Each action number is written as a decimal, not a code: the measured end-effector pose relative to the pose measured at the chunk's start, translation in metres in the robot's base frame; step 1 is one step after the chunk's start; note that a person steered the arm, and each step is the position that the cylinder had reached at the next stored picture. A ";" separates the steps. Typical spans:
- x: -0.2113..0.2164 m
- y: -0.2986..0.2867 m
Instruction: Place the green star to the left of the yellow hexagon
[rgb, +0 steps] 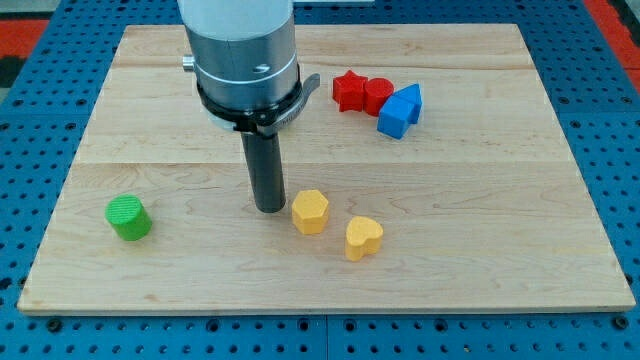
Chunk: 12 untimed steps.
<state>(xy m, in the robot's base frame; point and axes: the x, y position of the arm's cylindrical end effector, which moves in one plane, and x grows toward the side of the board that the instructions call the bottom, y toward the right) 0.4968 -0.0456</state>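
My end effector is a plain dark rod with no jaws, so it grasps nothing. My tip (270, 208) rests on the pale wooden desk (500, 230), just beside the yellow plastic hexagon block (310, 211), on the side towards the view's left. I cannot tell whether the two touch.

The only green block (128, 217) I can see lies well apart from my tip, towards the view's left and near the bottom-left corner of the desk. It looks rounded with a ribbed top, and I cannot make out star points on it. It lies far left of the hexagon.

A yellow heart-shaped block (364, 237) sits near the hexagon, towards the view's lower right. Near the view's top right, a red star block (347, 90), a red round block (378, 95) and a blue angular block (400, 112) are clustered together.
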 end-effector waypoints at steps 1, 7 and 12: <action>0.005 0.069; -0.136 -0.046; -0.043 -0.010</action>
<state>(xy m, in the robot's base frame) 0.4536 -0.0558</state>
